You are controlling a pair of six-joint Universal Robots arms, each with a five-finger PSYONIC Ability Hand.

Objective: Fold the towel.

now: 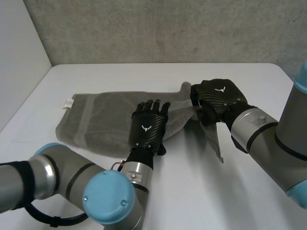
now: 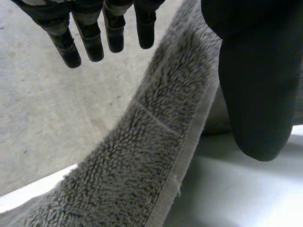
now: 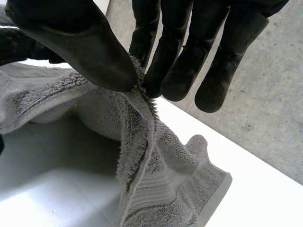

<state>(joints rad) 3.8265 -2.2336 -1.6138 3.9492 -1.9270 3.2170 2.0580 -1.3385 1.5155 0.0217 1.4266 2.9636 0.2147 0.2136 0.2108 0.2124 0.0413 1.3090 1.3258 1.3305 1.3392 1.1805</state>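
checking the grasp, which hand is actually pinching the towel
The right hand: its thumb and fingers pinch the grey towel at an edge. The left hand has straight fingers over the towel, gripping nothing.

Grey towel (image 1: 98, 122) with a white label (image 1: 67, 103); white tabletop (image 1: 192, 191); left hand (image 1: 147, 125) and right hand (image 1: 218, 98) black, weave-patterned, with white emblems.

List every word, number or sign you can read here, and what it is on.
No words or numbers can be read.
White tag on the towel corner: any print too small to read.
White winged sign, no letters: back of left hand and right hand.
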